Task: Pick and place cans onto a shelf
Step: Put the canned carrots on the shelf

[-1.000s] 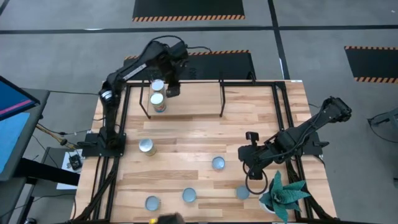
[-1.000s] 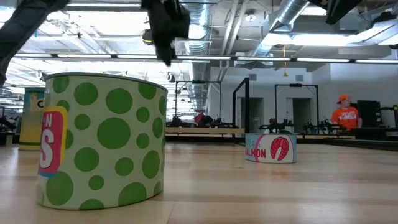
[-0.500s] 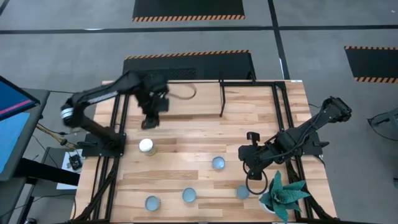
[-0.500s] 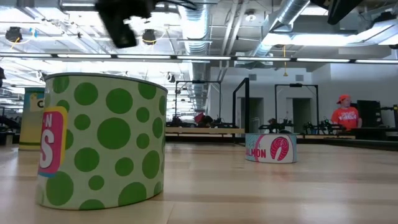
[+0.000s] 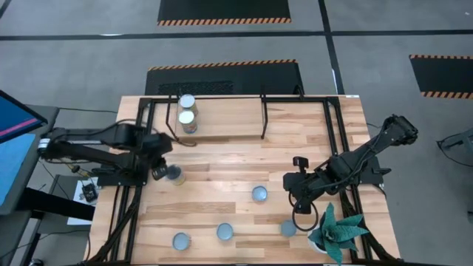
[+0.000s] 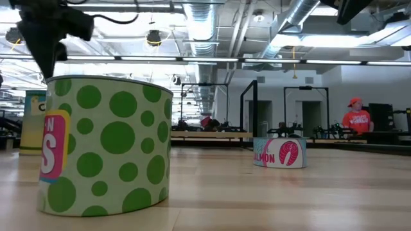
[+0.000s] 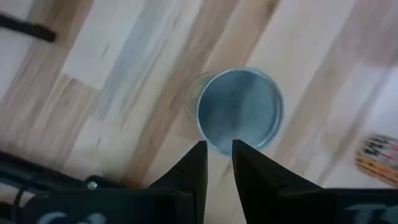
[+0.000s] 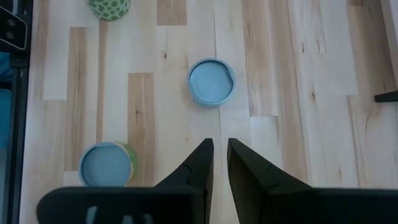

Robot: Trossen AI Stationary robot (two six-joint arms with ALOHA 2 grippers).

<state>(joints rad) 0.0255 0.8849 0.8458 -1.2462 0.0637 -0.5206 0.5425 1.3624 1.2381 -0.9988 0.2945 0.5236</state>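
The shelf [image 5: 225,118] stands at the table's far side, and two cans [image 5: 187,101] [image 5: 187,119] stand upright on its left end. Another can [image 5: 176,175] stands upright on the tabletop near the left edge. My left gripper [image 5: 158,171] hangs over it, pointing down and slightly open. In the left wrist view its fingertips [image 7: 217,149] show just short of that can's round top [image 7: 240,111], clear of it. My right gripper [image 5: 295,185] waits slightly open above the table's right half, with two cans [image 8: 211,81] [image 8: 107,164] on the wood beyond it.
More cans stand on the table's near half [image 5: 259,193] [image 5: 225,232] [image 5: 180,241] [image 5: 287,229]. A green spiky plant [image 5: 336,230] is at the near right corner. In the low view a green dotted can [image 6: 106,144] is close up and a salmon can [image 6: 279,153] stands farther off.
My left gripper has swung from the shelf's left end toward the table's near left, sinking and rolling on the way. It now hangs over the can by the left edge. The two cans on the shelf stay put.
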